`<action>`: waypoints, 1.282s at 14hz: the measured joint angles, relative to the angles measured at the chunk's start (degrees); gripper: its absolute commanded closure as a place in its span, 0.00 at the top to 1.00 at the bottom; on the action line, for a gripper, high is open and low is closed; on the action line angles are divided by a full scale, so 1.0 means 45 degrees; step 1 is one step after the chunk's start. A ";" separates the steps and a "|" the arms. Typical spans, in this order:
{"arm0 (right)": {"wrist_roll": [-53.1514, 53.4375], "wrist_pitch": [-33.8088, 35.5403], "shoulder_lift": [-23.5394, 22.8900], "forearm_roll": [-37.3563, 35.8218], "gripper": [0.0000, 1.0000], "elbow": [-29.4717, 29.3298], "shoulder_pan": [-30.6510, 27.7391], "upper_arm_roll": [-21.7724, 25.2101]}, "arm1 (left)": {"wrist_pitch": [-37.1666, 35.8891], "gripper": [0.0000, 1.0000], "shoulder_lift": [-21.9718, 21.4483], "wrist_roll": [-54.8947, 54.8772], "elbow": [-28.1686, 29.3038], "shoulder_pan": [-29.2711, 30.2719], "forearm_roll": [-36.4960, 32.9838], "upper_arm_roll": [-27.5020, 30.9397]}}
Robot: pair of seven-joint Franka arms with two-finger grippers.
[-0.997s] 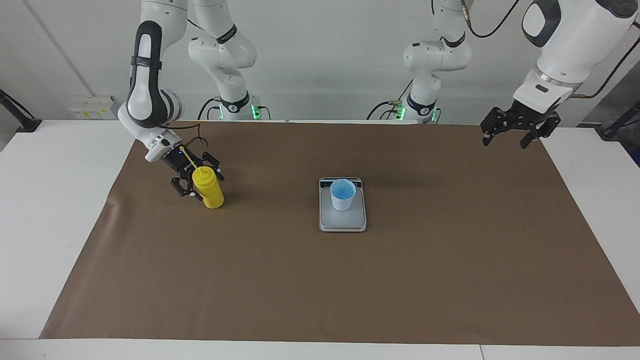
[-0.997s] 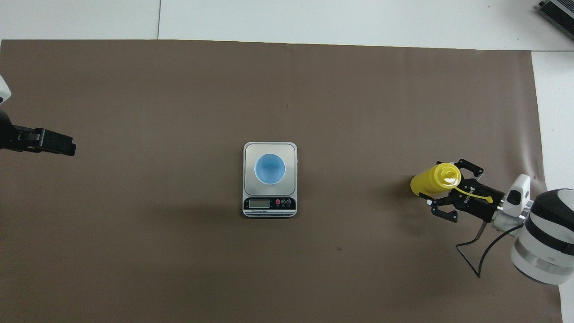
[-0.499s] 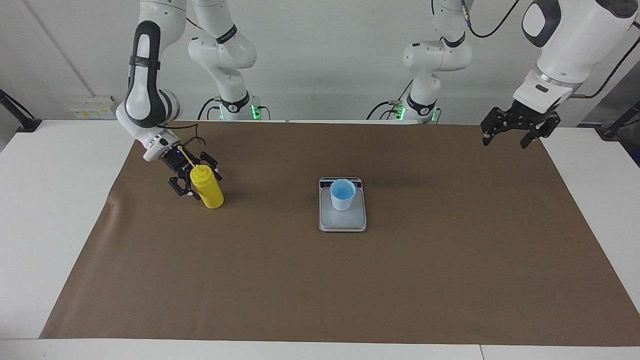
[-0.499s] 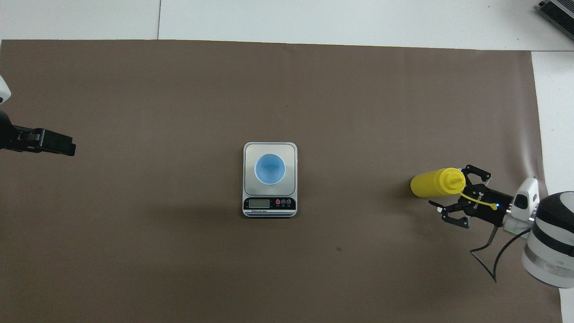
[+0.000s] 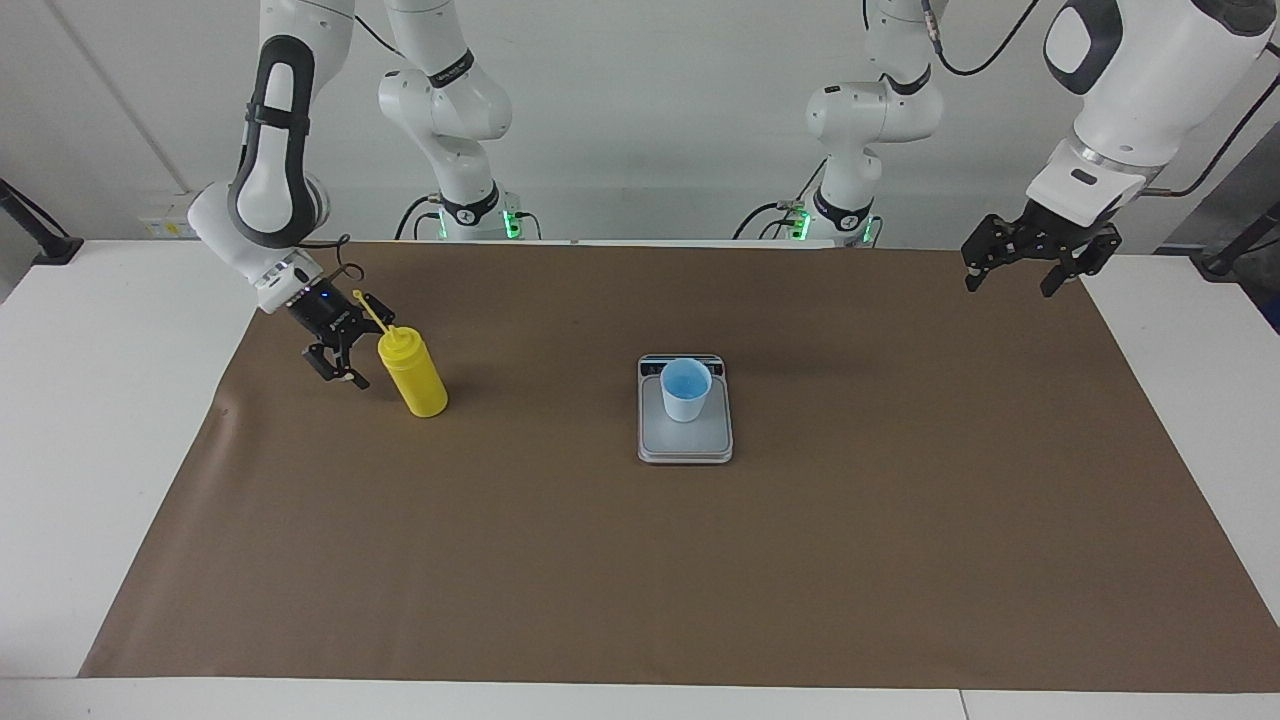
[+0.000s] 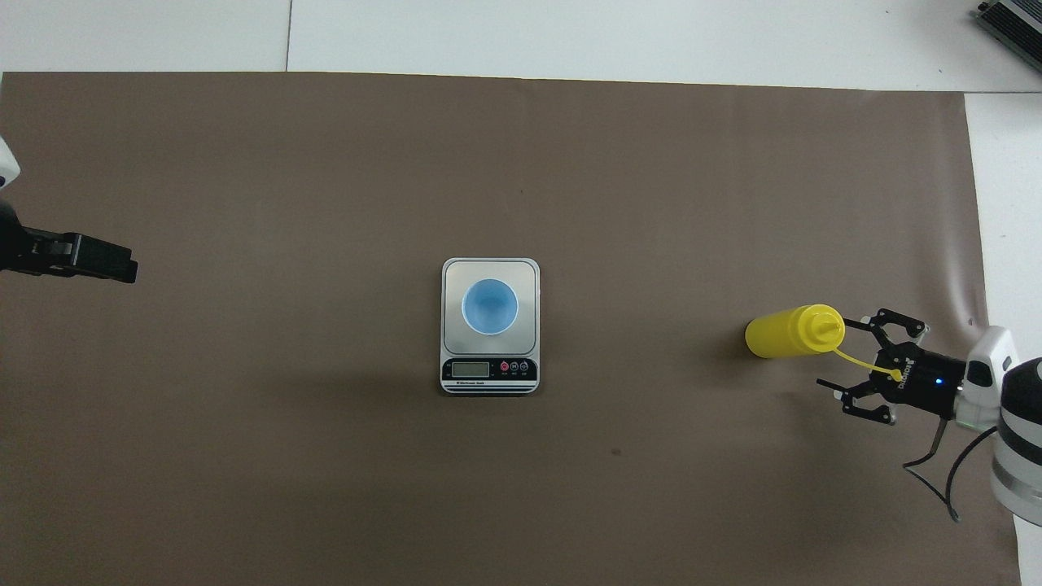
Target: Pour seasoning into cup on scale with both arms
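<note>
Brown mat; right gripper open beside seasoning, left gripper open, half cut off overhead.

We see a brown paper sheet spread flat over the white table — bare white shows along three edges. The two white arms' bases with green lights stand at twelve o'clock in the facing view — a grey device sits at the overhead view's two o'clock corner.

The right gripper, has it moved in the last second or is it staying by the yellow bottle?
Yes. The right gripper, open, has backed away from the yellow bottle, which stands where it was, toward the right arm's end of the table.
</note>
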State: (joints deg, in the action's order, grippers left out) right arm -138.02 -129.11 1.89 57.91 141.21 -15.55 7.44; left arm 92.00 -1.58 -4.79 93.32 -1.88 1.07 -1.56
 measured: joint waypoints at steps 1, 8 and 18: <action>0.0000 0.0000 0.0008 -0.0344 1.00 -0.0179 -0.0166 0.0008 | 0.0000 1.00 -0.0001 0.0000 0.0000 0.0000 0.0000 0.0001; 0.0160 0.0001 0.0047 -0.1615 1.00 -0.1823 -0.0449 0.0027 | 0.0000 1.00 -0.0009 0.0001 0.0000 0.0000 0.0000 0.0005; 0.7705 0.0499 0.1380 -0.5966 1.00 -0.4031 0.1215 -0.0500 | 0.0000 1.00 -0.0019 0.0003 0.0000 0.0000 0.0000 0.0007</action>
State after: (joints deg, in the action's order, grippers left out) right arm -103.35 -126.86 8.10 31.06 123.07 -10.08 5.19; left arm 92.00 -1.67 -4.78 93.32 -1.87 1.06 -1.53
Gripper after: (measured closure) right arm 0.000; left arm 0.000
